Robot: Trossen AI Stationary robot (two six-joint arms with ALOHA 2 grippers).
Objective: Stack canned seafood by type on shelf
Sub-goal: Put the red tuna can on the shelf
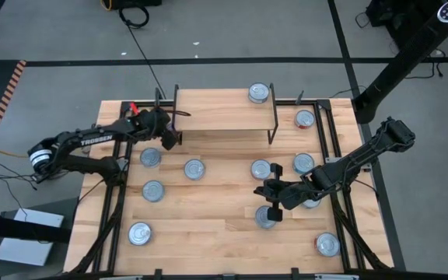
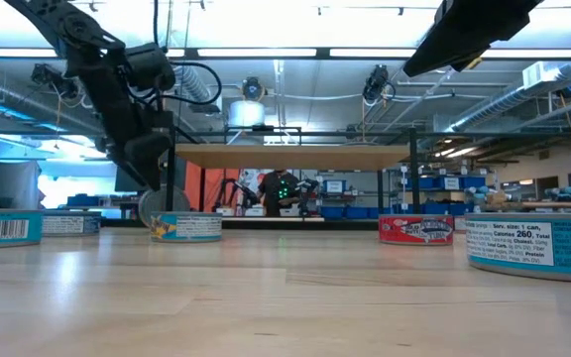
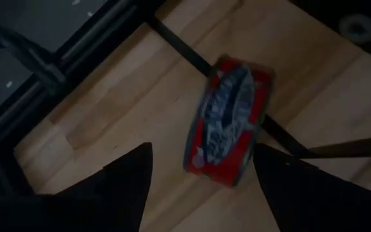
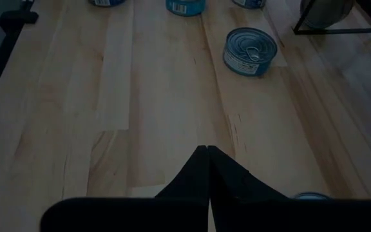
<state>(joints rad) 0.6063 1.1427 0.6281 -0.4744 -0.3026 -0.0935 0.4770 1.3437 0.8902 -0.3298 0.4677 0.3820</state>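
Observation:
The shelf stands at the table's far middle with one silver-lidded can on its right end. By its left legs my left gripper is open and slants down. A red-labelled can stands tipped on its edge on the table between the fingers; in the low view it is a round disc. Whether a finger touches it, I cannot tell. My right gripper is shut above the table's middle right, holding nothing.
Several cans lie flat on the table: teal ones at left, more in the middle and right. A red one sits right of the shelf. Black frame rails run along the table's sides.

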